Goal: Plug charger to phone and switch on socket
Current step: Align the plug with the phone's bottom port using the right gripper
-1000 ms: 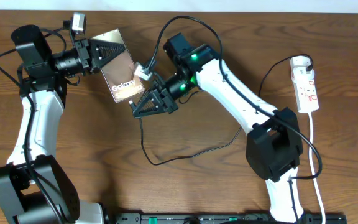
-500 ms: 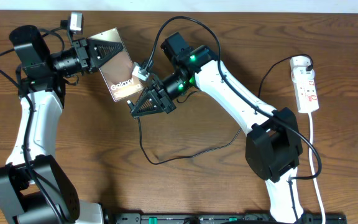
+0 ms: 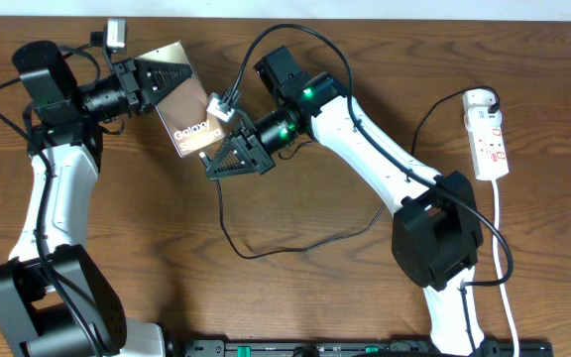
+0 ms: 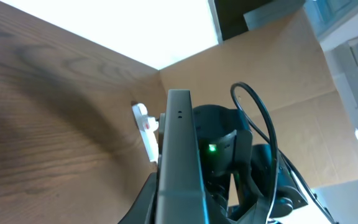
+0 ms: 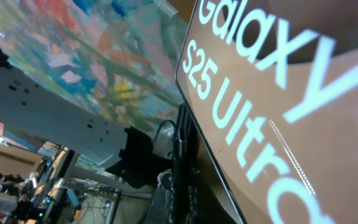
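Tan flat Galaxy phone (image 3: 188,117), pinched by left gripper (image 3: 181,74), sits 11 o'clock off right gripper (image 3: 216,167) clamped on thin black charger cable (image 3: 220,203).

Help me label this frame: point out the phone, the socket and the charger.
phone (image 3: 191,124), overhead view, its lettered face.
socket (image 3: 490,145), overhead view, middle of strip.
charger (image 3: 337,237), overhead view, slack cable loop.

One phone (image 3: 184,117), one charger (image 3: 223,203) (thin, black), one socket (image 3: 490,139), two grippers: left gripper (image 3: 186,77), right gripper (image 3: 216,167).
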